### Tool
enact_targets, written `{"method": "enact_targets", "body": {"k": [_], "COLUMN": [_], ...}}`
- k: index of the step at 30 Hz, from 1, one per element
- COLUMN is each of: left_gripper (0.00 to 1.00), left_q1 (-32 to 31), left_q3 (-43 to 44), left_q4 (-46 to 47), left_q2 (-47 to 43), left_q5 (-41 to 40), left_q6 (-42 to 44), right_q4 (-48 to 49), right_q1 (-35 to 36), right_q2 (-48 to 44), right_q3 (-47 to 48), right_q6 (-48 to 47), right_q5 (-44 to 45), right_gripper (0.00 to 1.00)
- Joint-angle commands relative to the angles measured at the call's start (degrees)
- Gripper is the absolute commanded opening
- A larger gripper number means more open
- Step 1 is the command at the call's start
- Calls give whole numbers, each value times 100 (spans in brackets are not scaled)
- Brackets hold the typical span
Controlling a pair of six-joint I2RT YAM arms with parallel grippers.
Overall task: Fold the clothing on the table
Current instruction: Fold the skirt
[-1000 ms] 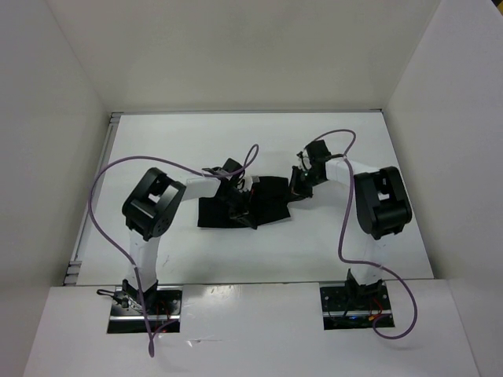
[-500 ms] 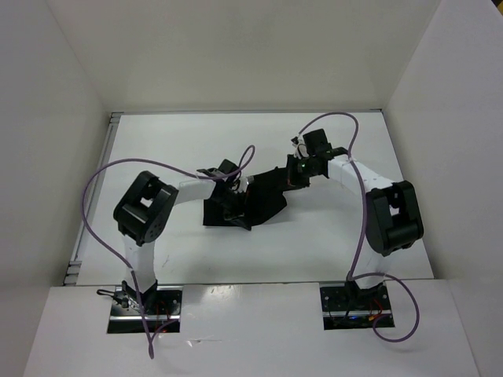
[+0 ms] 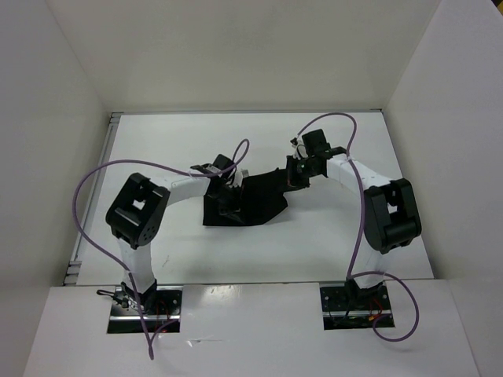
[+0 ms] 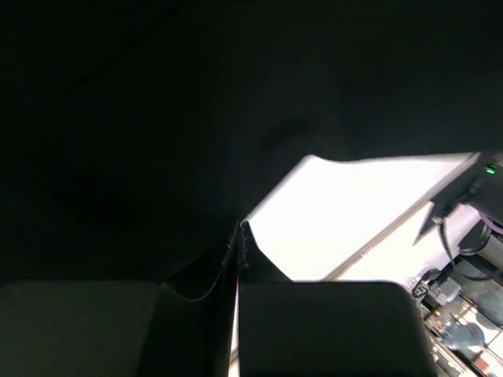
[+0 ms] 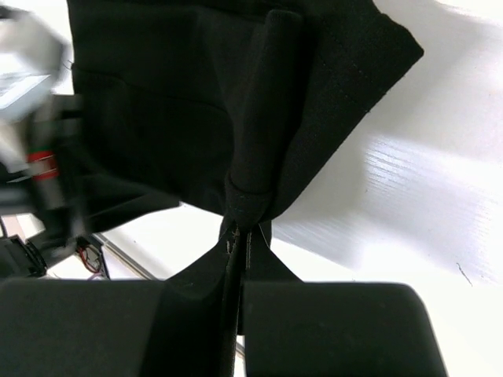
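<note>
The left gripper (image 4: 238, 239) is shut but empty; the right gripper (image 5: 238, 229) clenches its jaws on the clothing (image 3: 259, 200), part raised off the middle of the surface (image 3: 157, 149). Mid-fold, I'd say; next the pinched edge needs carrying across and laying flat.

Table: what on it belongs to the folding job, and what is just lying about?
Job: the clothing, the table, the left gripper and the right gripper, only the right one shut on the clothing.
Just there: purple cables, white wall panels.
</note>
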Motion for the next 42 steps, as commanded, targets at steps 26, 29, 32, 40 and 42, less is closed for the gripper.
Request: {"method": "enact_targets", "body": {"k": [26, 29, 32, 40, 42], "left_gripper": [1, 1, 3, 28, 28], "left_q1": [7, 7, 244, 1122, 1342], "left_q3": [414, 484, 485, 818, 819], "left_q4": [505, 374, 181, -751, -893], "left_q2": [1402, 1289, 781, -811, -944], "left_q5": [-10, -10, -133, -1081, -1336], "left_q6": [-98, -98, -98, 182, 253], "right_q4": [512, 566, 566, 294, 232], "right_q1": [546, 546, 546, 546, 546], "right_q2": [-388, -283, -221, 69, 122], "right_q3": [815, 815, 946, 1149, 1149], "right_q6": [545, 598, 546, 326, 273], "right_q5": [-2228, -2228, -2176, -2061, -2009], "right_gripper": [0, 0, 0, 0, 0]}}
